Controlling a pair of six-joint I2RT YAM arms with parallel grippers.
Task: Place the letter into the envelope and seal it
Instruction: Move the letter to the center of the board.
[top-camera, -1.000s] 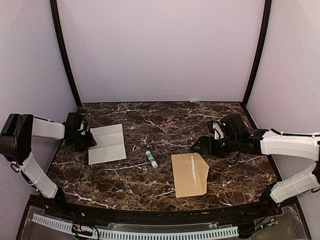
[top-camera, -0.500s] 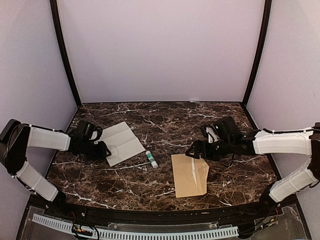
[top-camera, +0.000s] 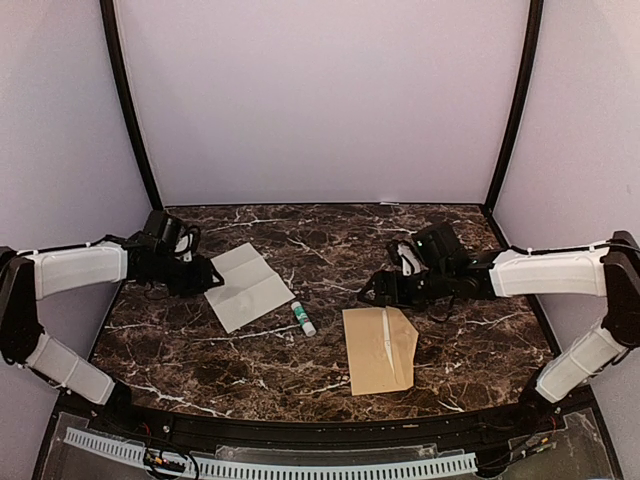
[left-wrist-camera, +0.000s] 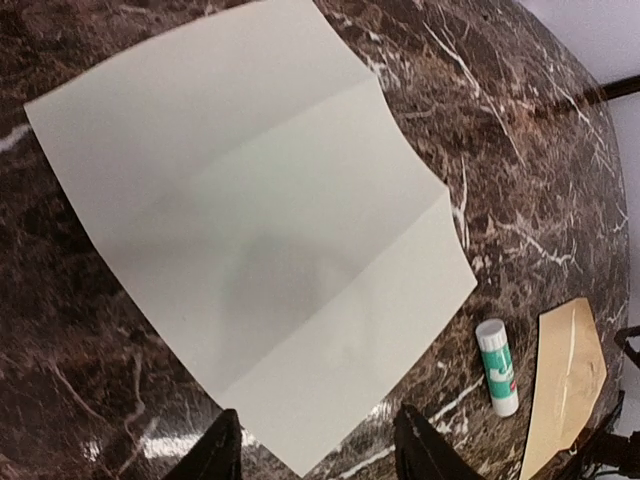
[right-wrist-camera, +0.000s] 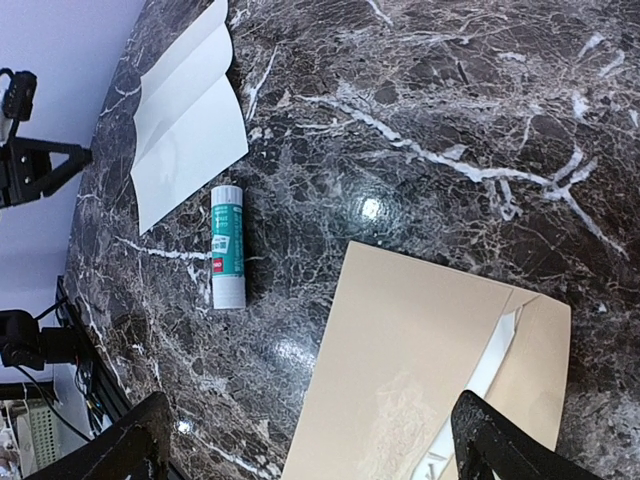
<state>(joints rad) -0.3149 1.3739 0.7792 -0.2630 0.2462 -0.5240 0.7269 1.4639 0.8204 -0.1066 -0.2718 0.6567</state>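
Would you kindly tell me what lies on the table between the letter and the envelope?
A glue stick lies between the letter and the envelope, clearest in the top view.

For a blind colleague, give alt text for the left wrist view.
A creased white paper letter lies flat on a dark marble table, one corner at the open left gripper. At right: a green-white glue stick and tan paper envelope.

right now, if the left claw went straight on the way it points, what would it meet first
The letter: its near corner lies between the tips of the left claw, so the paper comes first. The glue stick sits off to the side. The claw's height over the paper is unclear.
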